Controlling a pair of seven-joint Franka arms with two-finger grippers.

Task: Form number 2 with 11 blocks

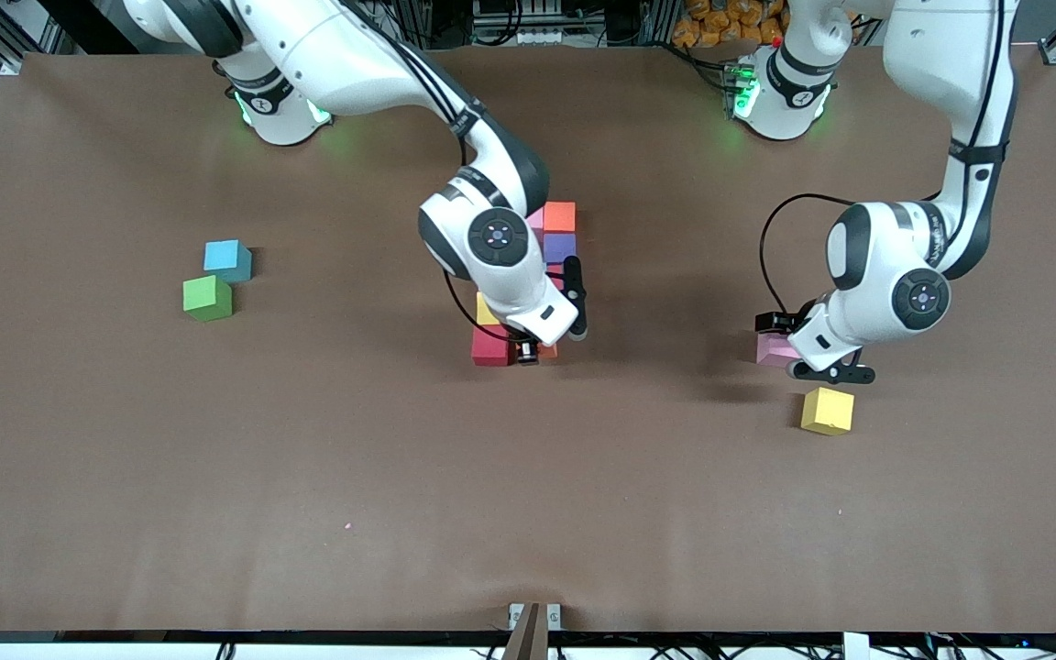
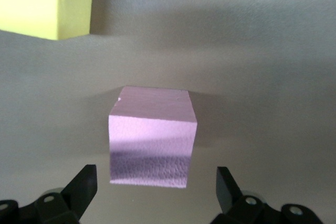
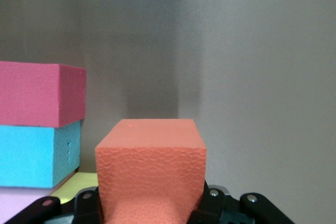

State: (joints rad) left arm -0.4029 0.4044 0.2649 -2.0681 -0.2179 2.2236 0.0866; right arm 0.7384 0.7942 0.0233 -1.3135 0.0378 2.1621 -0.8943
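Observation:
My right gripper (image 1: pixel 551 346) is shut on an orange cube (image 3: pixel 151 174) at the end of the block cluster nearer the front camera. The cluster holds an orange (image 1: pixel 560 217), a pink (image 1: pixel 535 220), a purple (image 1: pixel 560 247), a yellow (image 1: pixel 486 313) and a red cube (image 1: pixel 491 346); the arm hides the rest. The right wrist view shows a pink-red cube (image 3: pixel 42 94), a light blue one (image 3: pixel 37 156) and a yellow one (image 3: pixel 79 186) beside the held cube. My left gripper (image 1: pixel 801 359) is open and low over a lone pink cube (image 2: pixel 152 140), its fingertips (image 2: pixel 86 179) flanking the cube without touching it.
A yellow cube (image 1: pixel 828 410) lies just nearer the front camera than the pink cube and also shows in the left wrist view (image 2: pixel 44 1). A light blue cube (image 1: pixel 227 259) and a green cube (image 1: pixel 207 298) sit together toward the right arm's end of the table.

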